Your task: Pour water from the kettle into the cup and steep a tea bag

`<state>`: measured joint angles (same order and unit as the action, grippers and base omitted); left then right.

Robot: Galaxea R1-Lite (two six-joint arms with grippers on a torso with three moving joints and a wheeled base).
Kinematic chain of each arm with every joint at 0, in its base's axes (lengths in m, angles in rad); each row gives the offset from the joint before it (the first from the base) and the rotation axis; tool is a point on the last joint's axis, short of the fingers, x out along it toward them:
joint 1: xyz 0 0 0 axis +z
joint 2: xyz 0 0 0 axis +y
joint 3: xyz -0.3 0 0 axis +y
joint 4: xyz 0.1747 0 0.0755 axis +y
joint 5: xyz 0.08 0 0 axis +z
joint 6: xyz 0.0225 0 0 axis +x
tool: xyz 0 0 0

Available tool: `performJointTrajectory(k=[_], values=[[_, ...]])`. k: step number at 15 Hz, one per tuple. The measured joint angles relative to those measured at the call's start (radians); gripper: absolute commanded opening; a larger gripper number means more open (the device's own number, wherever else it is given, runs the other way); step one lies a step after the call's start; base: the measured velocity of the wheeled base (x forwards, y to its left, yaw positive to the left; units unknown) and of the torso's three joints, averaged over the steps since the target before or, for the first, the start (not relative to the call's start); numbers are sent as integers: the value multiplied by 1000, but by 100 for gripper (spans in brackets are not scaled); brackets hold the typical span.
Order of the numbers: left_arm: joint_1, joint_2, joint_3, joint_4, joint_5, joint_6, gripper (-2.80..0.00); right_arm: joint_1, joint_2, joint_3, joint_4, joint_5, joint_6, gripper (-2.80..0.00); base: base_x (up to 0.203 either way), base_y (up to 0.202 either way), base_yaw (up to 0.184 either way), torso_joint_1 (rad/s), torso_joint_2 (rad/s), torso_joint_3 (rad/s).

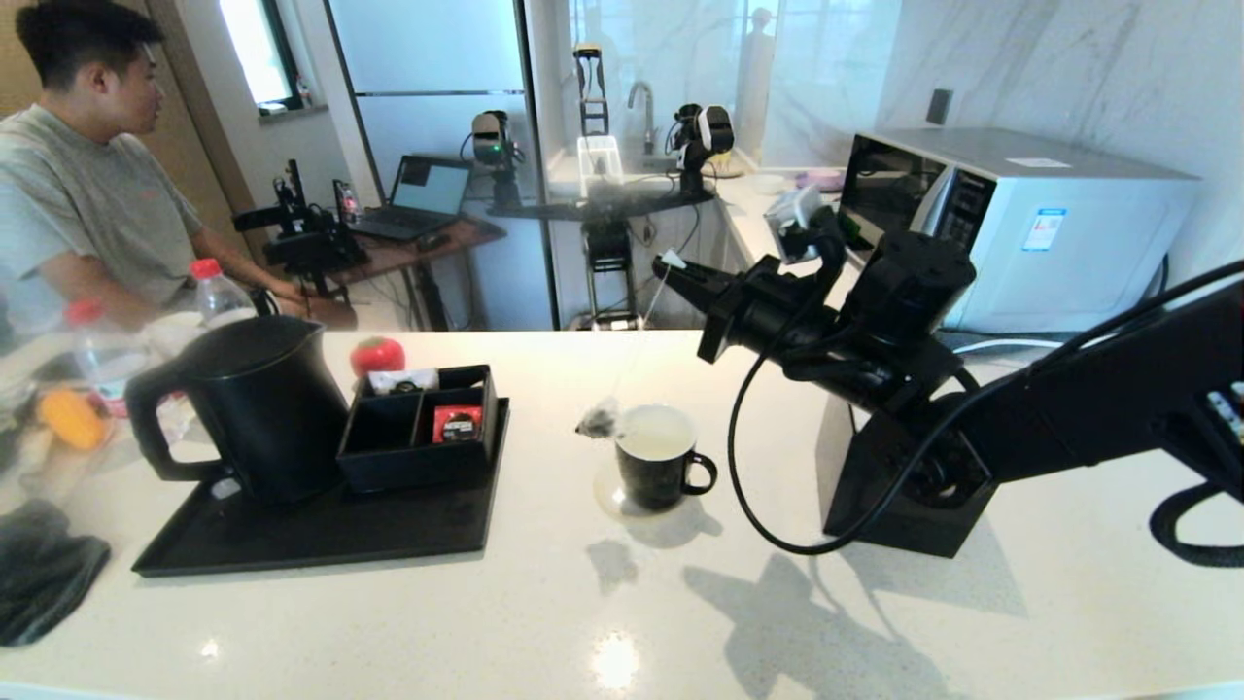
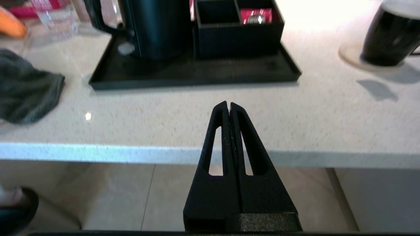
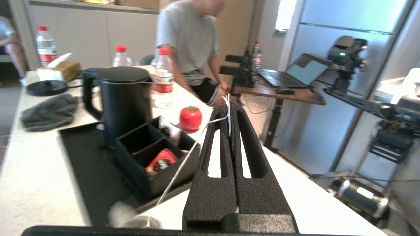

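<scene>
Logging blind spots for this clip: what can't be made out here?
- Kettle contents: lid shut in every view.
- Cup water level: head view too washed out; left wrist view cuts off its rim.
- Tea bag: blurred in the right wrist view; whether it touches the cup is unclear.
- Left gripper: outside the head view.

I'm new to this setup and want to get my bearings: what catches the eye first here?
The right gripper, raised above the counter, pinches a white string from which the tea bag dangles beside the cup's rim. Left of the cup, the kettle stands on a black tray next to a compartment box. The left gripper hangs shut at the counter's near edge.
</scene>
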<state>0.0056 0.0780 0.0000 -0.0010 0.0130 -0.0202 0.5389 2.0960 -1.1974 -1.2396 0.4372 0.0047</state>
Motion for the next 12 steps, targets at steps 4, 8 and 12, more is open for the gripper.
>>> performJointTrajectory(k=[4, 8, 12], values=[[-5, -64, 0, 0, 0, -2, -280, 19, 1, 16, -4, -1, -1, -280, 0, 0, 0, 0, 0, 0], [-6, -75, 0, 0, 0, -3, -280, 19, 16, 90, -64, -2, 0, -280, 0, 0, 0, 0, 0, 0], [-6, -77, 0, 0, 0, -4, -280, 14, 35, 152, -114, -1, 3, -280, 0, 0, 0, 0, 0, 0]])
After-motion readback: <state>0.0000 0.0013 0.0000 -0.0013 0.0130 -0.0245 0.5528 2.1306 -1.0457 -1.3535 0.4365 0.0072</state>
